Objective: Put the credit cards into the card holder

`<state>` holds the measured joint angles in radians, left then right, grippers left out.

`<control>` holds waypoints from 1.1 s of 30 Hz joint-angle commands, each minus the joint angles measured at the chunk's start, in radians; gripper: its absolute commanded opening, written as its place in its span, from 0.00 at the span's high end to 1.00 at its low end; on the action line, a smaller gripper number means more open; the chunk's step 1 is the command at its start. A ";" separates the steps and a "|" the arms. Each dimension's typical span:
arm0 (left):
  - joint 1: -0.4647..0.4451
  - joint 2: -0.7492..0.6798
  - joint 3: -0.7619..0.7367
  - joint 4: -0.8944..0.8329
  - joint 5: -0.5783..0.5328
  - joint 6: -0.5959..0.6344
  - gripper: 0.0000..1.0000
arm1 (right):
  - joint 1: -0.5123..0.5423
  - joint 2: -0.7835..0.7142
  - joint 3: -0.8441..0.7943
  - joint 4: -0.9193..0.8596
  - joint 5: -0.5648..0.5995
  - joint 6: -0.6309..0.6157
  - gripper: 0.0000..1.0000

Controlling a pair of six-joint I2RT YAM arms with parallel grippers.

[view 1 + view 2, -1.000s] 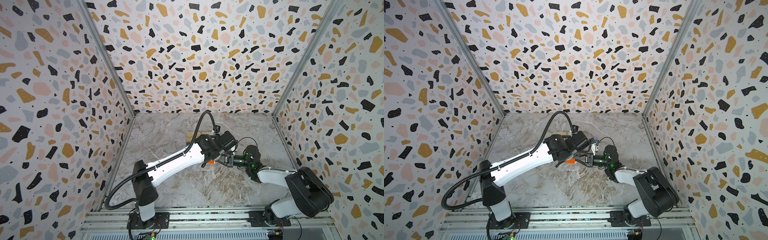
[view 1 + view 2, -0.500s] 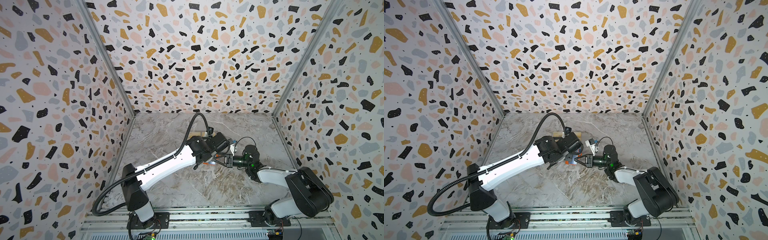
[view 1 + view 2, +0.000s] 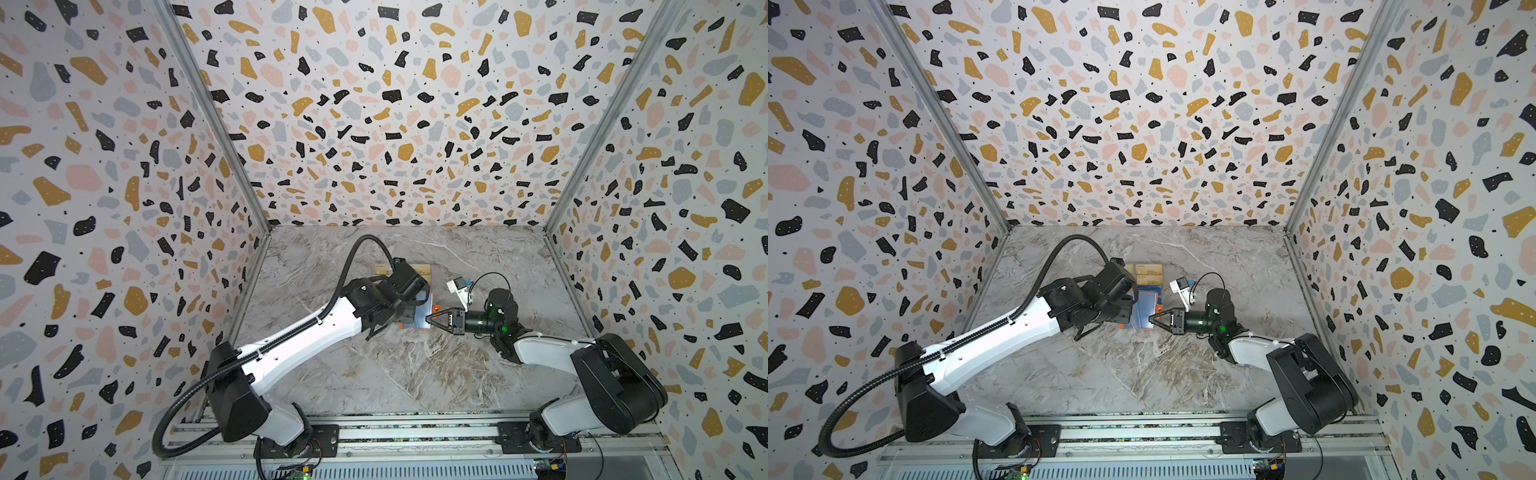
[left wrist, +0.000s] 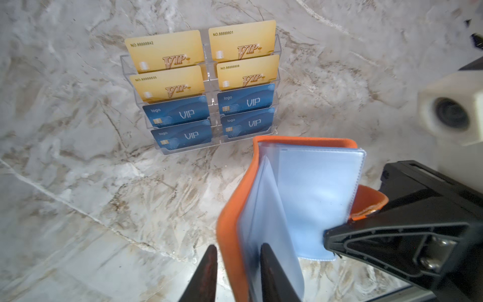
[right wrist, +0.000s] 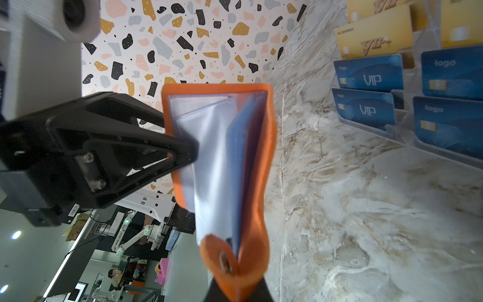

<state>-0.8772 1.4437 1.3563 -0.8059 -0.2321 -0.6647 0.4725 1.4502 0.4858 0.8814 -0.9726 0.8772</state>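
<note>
Left claw (image 4: pixel 236 274) tips cut off

Both arms (image 3: pixel 307 336) meet mid-table, right fingers (image 4: pixel 347 235) pinched together

My left gripper (image 3: pixel 409 322) and my right gripper (image 3: pixel 429 320) meet at the orange card holder (image 3: pixel 423 315) mid-table. My right fingertips close on its edge. Gold credit cards (image 3: pixel 422 270) show just behind my left wrist.
</note>
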 commanded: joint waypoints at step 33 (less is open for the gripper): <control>0.173 -0.137 -0.555 0.605 0.510 -0.056 1.00 | -0.013 0.072 -0.004 -0.240 -0.076 -0.200 0.83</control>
<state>-0.7078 1.3075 0.8227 -0.2565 0.2214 -0.7002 0.4679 1.5593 0.4797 0.7074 -1.0527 0.7567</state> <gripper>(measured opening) 0.060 0.165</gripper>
